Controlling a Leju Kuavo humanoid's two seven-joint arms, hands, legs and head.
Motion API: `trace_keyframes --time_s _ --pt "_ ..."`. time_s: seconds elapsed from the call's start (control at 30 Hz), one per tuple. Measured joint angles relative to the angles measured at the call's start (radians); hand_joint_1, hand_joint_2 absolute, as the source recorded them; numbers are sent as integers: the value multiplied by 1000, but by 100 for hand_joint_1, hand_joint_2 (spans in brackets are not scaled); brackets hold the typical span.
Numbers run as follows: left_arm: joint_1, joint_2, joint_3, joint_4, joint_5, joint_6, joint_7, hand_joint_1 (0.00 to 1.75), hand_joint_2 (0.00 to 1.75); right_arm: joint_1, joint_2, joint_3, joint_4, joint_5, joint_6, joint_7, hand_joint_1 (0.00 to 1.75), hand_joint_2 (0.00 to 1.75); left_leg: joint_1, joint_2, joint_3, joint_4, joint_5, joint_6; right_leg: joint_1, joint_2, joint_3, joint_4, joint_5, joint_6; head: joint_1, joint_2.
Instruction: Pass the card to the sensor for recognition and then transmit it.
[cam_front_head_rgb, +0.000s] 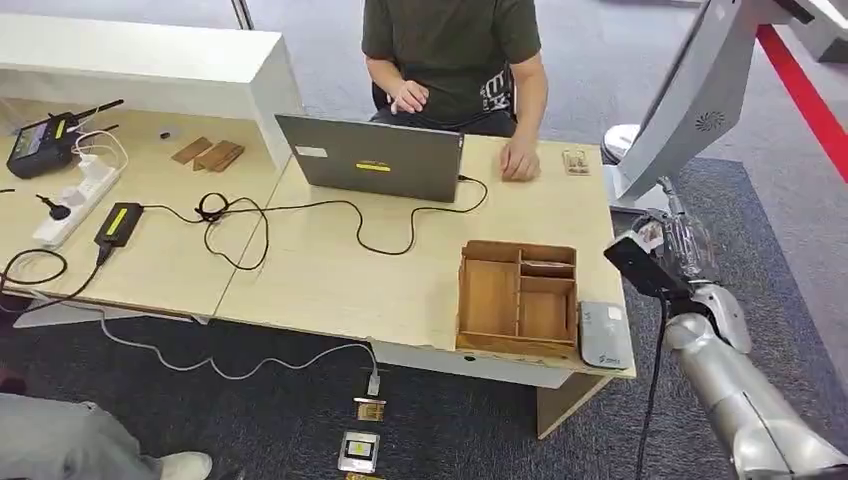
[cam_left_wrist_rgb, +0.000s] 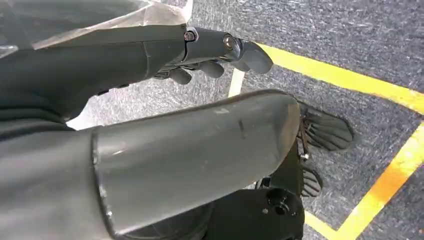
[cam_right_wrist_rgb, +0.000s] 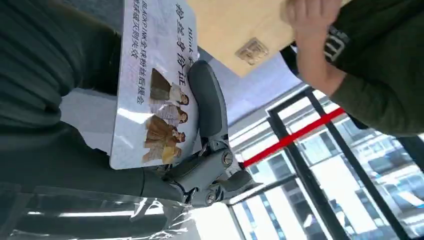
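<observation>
The right hand (cam_front_head_rgb: 672, 250) is raised just off the desk's (cam_front_head_rgb: 330, 280) right edge, near the grey sensor (cam_front_head_rgb: 605, 335) at the front corner. A wooden compartment tray (cam_front_head_rgb: 518, 297) sits touching the sensor's left side. A person (cam_front_head_rgb: 455, 60) sits behind an open laptop (cam_front_head_rgb: 372, 157), one hand resting on the desk near a small card (cam_front_head_rgb: 575, 161).

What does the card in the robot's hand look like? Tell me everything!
The card is a flat, glossy, pale rectangle that looks like plastic. It has printed lines of dark writing and a picture of several people in brown and white clothes. The robot's right hand holds it, a thick grey finger curled over its edge. In the head view it hangs in the air, beyond the table's right end, above the carpet.
</observation>
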Motion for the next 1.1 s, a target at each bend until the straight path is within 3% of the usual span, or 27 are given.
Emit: trace_keyframes --time_s 0.2,0.5,0.77,1.1 --pt "-1 0 -2 0 -14 3 -15 0 0 -115 57 23 -40 40 44 1 175 175 0 1 1 0 1 -1 1 0 -1 0 0 0 0 0" --pt "-5 3 -18 0 -31 -45 -43 0 0 -137 183 78 -39 72 50 -8 175 175 2 2 1 0 1 -2 3 1 -1 1 -1 -2 0 0" --pt "-2 21 -27 0 -46 -142 -113 0 0 -160 264 127 2 148 61 130 175 175 3 1 1 0 1 -2 3 0 -1 0 -1 -3 0 0" --pt "0 44 -51 0 -63 -181 -129 0 0 -204 256 164 60 232 90 283 175 175 3 1 1 0 1 -2 3 0 -1 0 -1 -3 0 0"
